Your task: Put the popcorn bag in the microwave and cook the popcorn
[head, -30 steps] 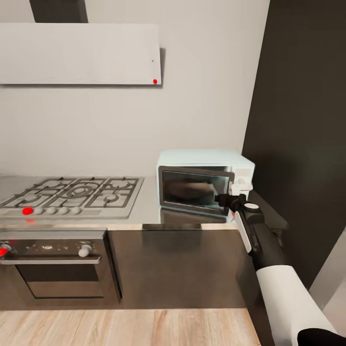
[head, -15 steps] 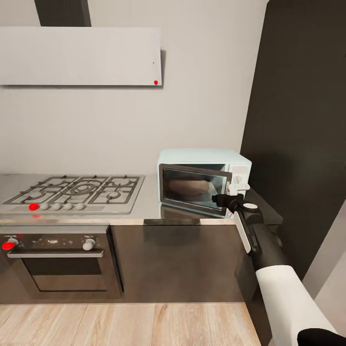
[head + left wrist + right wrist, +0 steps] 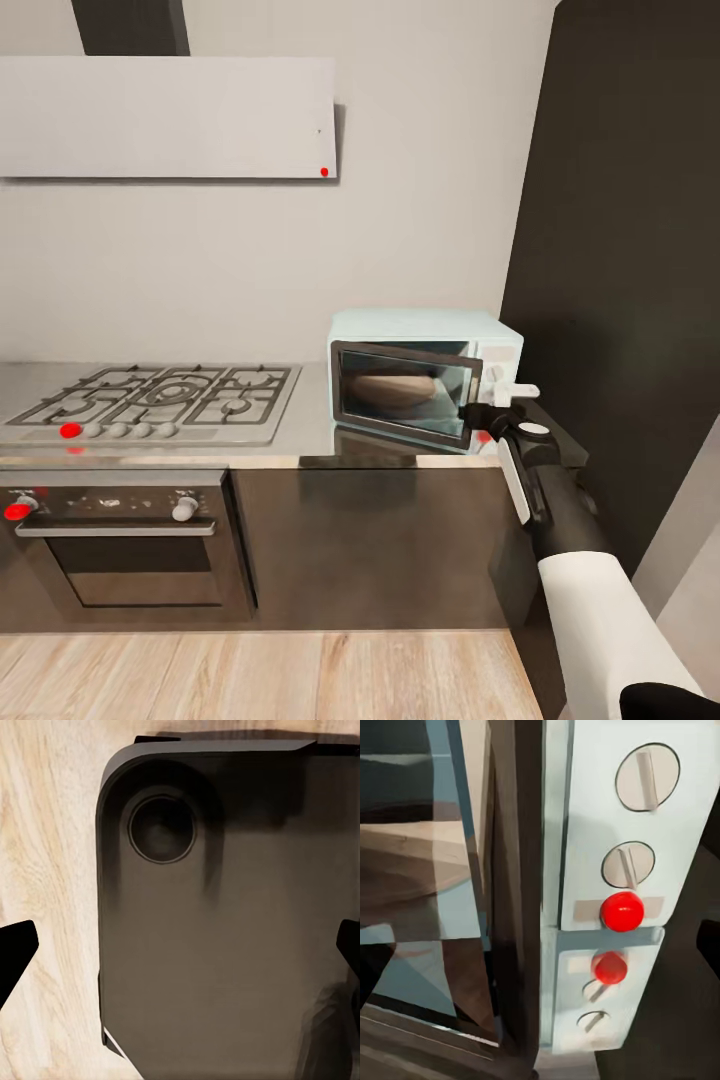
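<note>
Mustard-tan and wrinkled, the squat cloth-like popcorn bag (image 3: 392, 388) sits inside the small pale mint-blue microwave (image 3: 425, 385), seen through the dark glass door (image 3: 402, 395), which stands slightly ajar, swung out at its right edge. The microwave rests on the long grey brushed-steel tabletop (image 3: 310, 430), at its right end beside a tall dark cabinet panel (image 3: 620, 280). In the right wrist view the white knob panel (image 3: 619, 832) shows two pale round knobs and a red button (image 3: 622, 910), mirrored in the shiny surface below. The right end effector (image 3: 485, 412) hovers just in front of the door's right edge and the panel; I cannot tell how wide its fingers stand. The left end effector (image 3: 180, 960) is spread wide, its dark fingertips (image 3: 15, 952) at opposite edges of the left wrist view, over a dark grey rounded robot part and pale wood floor (image 3: 45, 832). Left of the microwave lies a steel gas hob with black grates (image 3: 150, 400), above a black oven (image 3: 120, 545).
</note>
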